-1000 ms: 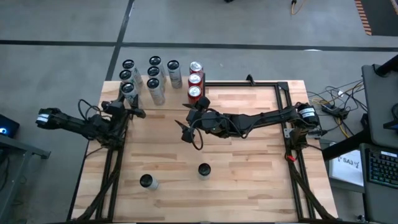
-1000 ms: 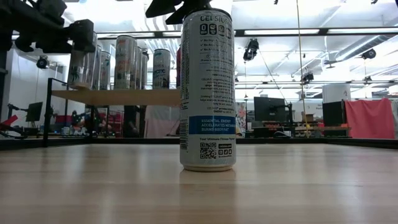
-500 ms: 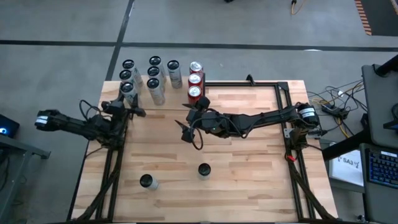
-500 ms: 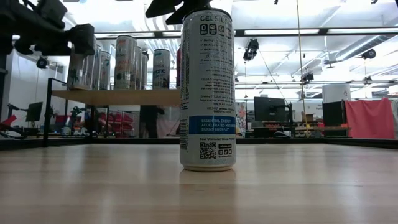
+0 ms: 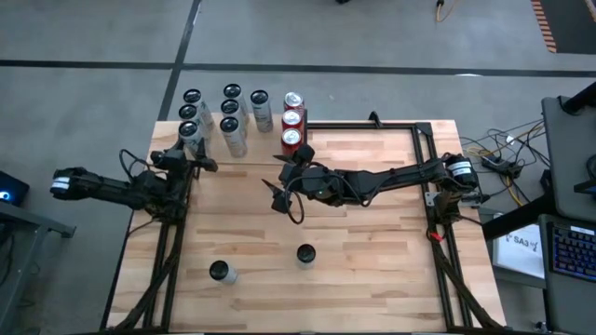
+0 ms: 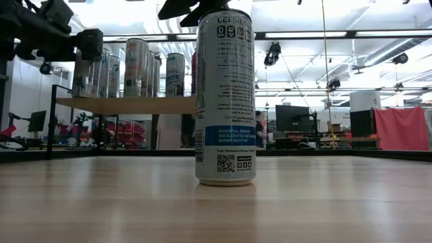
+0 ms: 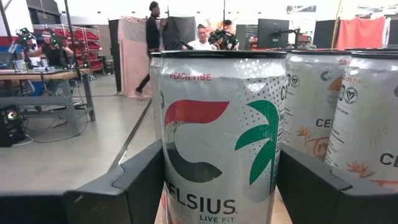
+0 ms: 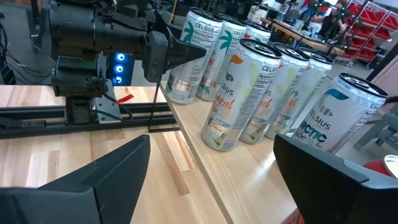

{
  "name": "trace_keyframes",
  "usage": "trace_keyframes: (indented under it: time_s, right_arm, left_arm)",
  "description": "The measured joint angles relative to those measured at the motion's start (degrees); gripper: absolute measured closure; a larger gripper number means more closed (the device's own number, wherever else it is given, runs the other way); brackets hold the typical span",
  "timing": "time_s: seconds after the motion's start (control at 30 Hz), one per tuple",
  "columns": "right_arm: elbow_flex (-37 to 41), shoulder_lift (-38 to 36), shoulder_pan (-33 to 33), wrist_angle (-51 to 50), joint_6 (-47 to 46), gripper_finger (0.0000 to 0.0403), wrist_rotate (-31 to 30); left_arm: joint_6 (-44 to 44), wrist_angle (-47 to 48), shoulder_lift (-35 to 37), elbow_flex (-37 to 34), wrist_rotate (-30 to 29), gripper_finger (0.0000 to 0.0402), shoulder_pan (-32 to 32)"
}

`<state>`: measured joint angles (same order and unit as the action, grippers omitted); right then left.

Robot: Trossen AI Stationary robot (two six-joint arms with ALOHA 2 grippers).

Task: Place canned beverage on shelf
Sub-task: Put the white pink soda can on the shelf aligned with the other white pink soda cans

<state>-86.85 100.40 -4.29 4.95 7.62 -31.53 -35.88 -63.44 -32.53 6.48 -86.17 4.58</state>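
- The can now being placed (image 7: pixel 217 134) stands upright on the shelf (image 6: pixel 135 104), at the shelf's left front corner; the left wrist view shows a white can with a red and green emblem filling the space between the left arm's two dark fingers.
- The left claw (image 5: pixel 191 156) sits around this can at shelf height. Its jaws stand parted, one on each side of the can; whether the pads touch the can wall cannot be told.
- The shelf runs along the far edge of the tabletop (image 5: pixel 372 242) on thin black posts. It carries ten cans in all — six pale ones in two rows on the left, one pale can near the middle, and a column of three red-topped cans (image 5: pixel 292 119) at its right end.
- The right claw (image 5: pixel 282 186) hangs over the tabletop just in front of the shelf's right end, jaws wide apart and holding nothing.
- Two cans stand on the tabletop, well apart from the shelf: one near the front centre (image 5: pixel 305 253) and one to its left (image 5: pixel 220 271).
- Progress, as judged — the present can appears delivered; what is left is to draw the left claw clear, then fetch the two tabletop cans.
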Motion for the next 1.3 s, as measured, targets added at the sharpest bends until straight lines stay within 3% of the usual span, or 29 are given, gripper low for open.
trace_keyframes:
  time_s: [0.5,1.3]
  right_arm:
    - [0.0,0.0,0.0,-0.1,0.1,0.0071,0.0]
    - [0.0,0.0,0.0,-0.1,0.0,0.0071,0.1]
  left_arm:
    - [0.7,0.0,0.0,0.6,-0.1,0.0076,0.0]
    - [-11.2,1.7,-0.2,13.7,-2.3,0.007,0.8]
